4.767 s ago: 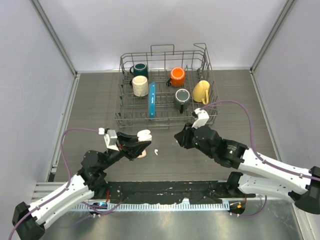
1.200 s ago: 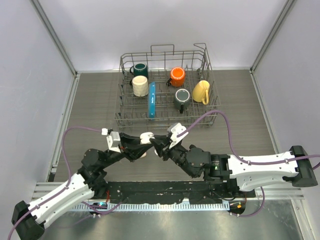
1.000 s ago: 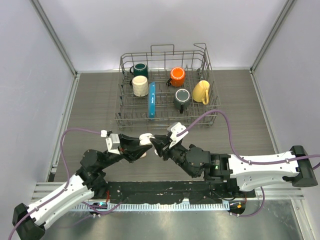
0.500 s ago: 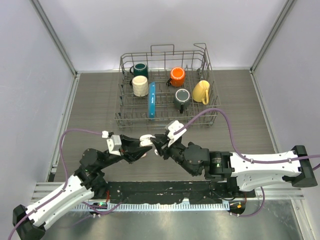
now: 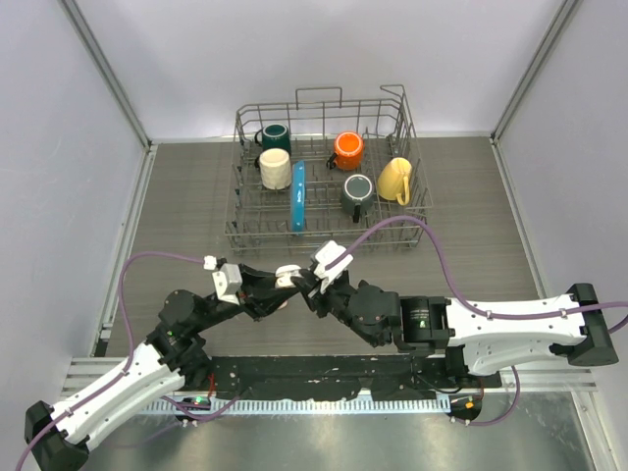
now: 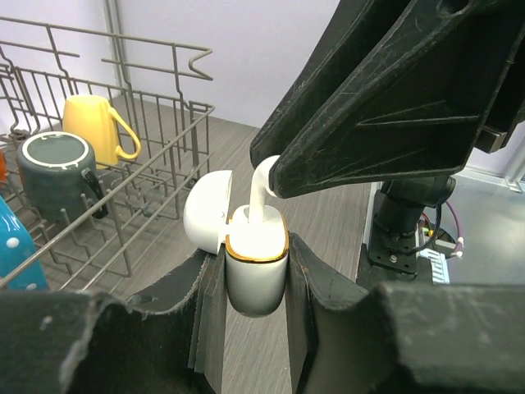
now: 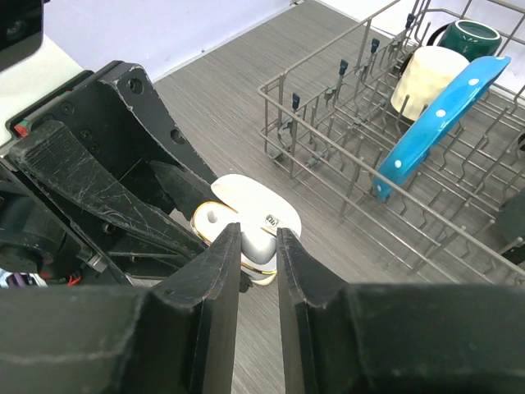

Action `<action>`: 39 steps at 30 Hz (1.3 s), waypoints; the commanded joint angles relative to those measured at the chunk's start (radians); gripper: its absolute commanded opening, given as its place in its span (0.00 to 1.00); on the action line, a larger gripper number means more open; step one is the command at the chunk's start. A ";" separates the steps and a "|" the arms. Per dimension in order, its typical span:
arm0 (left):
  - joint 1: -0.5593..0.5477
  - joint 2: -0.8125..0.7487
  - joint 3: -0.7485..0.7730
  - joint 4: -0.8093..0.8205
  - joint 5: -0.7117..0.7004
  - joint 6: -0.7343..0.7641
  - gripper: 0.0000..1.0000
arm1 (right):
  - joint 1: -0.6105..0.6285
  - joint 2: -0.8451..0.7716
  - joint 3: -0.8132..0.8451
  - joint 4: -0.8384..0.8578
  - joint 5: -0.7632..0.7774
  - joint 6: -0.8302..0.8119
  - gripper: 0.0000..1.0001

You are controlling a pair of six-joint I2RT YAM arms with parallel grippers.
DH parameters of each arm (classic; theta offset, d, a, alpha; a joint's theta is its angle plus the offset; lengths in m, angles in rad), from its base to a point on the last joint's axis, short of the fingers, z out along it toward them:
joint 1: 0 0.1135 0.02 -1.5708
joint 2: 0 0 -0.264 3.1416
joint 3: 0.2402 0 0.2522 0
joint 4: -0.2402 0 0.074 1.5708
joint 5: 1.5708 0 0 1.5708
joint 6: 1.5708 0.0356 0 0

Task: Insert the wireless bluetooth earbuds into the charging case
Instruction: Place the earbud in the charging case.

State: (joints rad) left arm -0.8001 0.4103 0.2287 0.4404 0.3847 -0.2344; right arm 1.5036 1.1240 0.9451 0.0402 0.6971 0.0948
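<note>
Step in hand: seating earbud in case; left hand (image 6: 256, 271) clamped on small white gold-rimmed charging case (image 6: 256, 291), lid hinged open, held above grey wood-grain counter (image 5: 471, 196); right hand (image 7: 258, 246) pinched together on white stemmed plastic earbud (image 6: 261, 193), stem down at case mouth, likely not yet home; next move calls for straight lowering into socket, steady case, release only once seated; neighbouring socket looks empty; other earbuds not seen; grey wire dish rack (image 5: 238, 177) holds yellow mug (image 5: 393, 180), orange mug (image 5: 347, 150), dark green mug (image 5: 274, 136), cream mug (image 5: 276, 169), grey mug (image 5: 357, 191), blue dotted flat piece (image 5: 298, 196).

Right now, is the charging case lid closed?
No, the lid stands open beside the case, with a white earbud poking into its top.
</note>
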 commanded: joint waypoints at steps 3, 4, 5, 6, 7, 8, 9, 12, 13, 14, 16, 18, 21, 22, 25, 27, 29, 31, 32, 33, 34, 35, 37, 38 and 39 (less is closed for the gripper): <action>0.001 -0.011 0.041 0.021 -0.001 0.003 0.00 | 0.003 -0.012 0.058 -0.023 0.031 -0.047 0.01; 0.002 -0.013 0.038 0.018 0.000 0.001 0.00 | 0.003 -0.013 0.061 -0.022 0.030 -0.049 0.01; 0.001 -0.011 0.040 0.018 0.000 0.001 0.00 | 0.003 -0.013 0.061 -0.022 0.030 -0.055 0.01; 0.001 -0.011 0.040 0.015 0.000 0.001 0.00 | 0.003 -0.012 0.064 -0.025 0.031 -0.056 0.01; 0.001 -0.014 0.038 0.014 0.005 0.001 0.00 | 0.003 -0.010 0.066 -0.028 0.031 -0.059 0.01; 0.001 -0.015 0.038 0.009 0.005 0.003 0.00 | 0.004 -0.010 0.069 -0.033 0.030 -0.061 0.01; 0.001 -0.015 0.040 0.008 0.008 0.003 0.00 | 0.004 -0.006 0.073 -0.034 0.031 -0.064 0.01; 0.001 -0.016 0.037 0.004 0.006 0.001 0.00 | 0.004 -0.003 0.084 -0.071 0.036 -0.069 0.01; 0.001 -0.019 0.038 0.004 0.006 0.001 0.00 | 0.004 -0.003 0.086 -0.074 0.030 -0.069 0.01; 0.001 -0.021 0.038 0.004 0.005 0.003 0.00 | 0.004 -0.001 0.087 -0.076 0.030 -0.069 0.01; 0.001 -0.019 0.040 0.006 0.002 0.003 0.00 | 0.004 0.002 0.095 -0.094 0.028 -0.072 0.01; 0.002 -0.019 0.040 0.007 -0.003 0.003 0.00 | 0.006 0.011 0.100 -0.108 0.021 -0.070 0.01; 0.002 -0.013 0.041 0.014 -0.003 0.003 0.00 | 0.004 0.017 0.100 -0.106 0.005 -0.061 0.01; 0.001 -0.013 0.043 0.017 -0.003 0.003 0.00 | 0.006 0.017 0.100 -0.105 -0.001 -0.058 0.01; 0.002 -0.005 0.043 0.024 -0.003 -0.002 0.00 | 0.009 0.025 0.100 -0.103 -0.010 -0.047 0.01; 0.001 -0.002 0.043 0.029 -0.004 -0.002 0.00 | 0.010 0.036 0.104 -0.109 -0.010 -0.047 0.01; 0.001 -0.002 0.043 0.034 -0.009 -0.005 0.00 | 0.014 0.042 0.113 -0.126 -0.008 -0.049 0.01; 0.001 -0.007 0.041 0.035 -0.012 -0.006 0.00 | 0.017 0.052 0.121 -0.140 0.001 -0.053 0.01; 0.001 -0.007 0.043 0.035 -0.015 -0.006 0.00 | 0.017 0.056 0.124 -0.152 0.005 -0.058 0.01; 0.001 -0.007 0.043 0.035 -0.017 -0.006 0.00 | 0.018 0.057 0.126 -0.157 0.010 -0.063 0.01; 0.001 -0.007 0.043 0.035 -0.018 -0.006 0.00 | 0.021 0.062 0.130 -0.160 0.019 -0.064 0.01; 0.001 -0.007 0.043 0.035 -0.020 -0.005 0.00 | 0.023 0.063 0.132 -0.167 0.019 -0.067 0.01; 0.001 -0.007 0.043 0.034 -0.023 -0.006 0.00 | 0.026 0.065 0.138 -0.174 0.018 -0.069 0.01; 0.001 -0.007 0.041 0.035 -0.024 -0.006 0.00 | 0.026 0.065 0.138 -0.177 0.012 -0.069 0.01; 0.001 -0.005 0.041 0.037 -0.024 -0.008 0.00 | 0.024 0.068 0.138 -0.177 0.005 -0.061 0.01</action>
State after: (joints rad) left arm -0.8001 0.4057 0.2291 0.4217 0.3817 -0.2356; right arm 1.5173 1.1873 1.0386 -0.1299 0.7048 0.0349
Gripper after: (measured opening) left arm 0.322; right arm 0.269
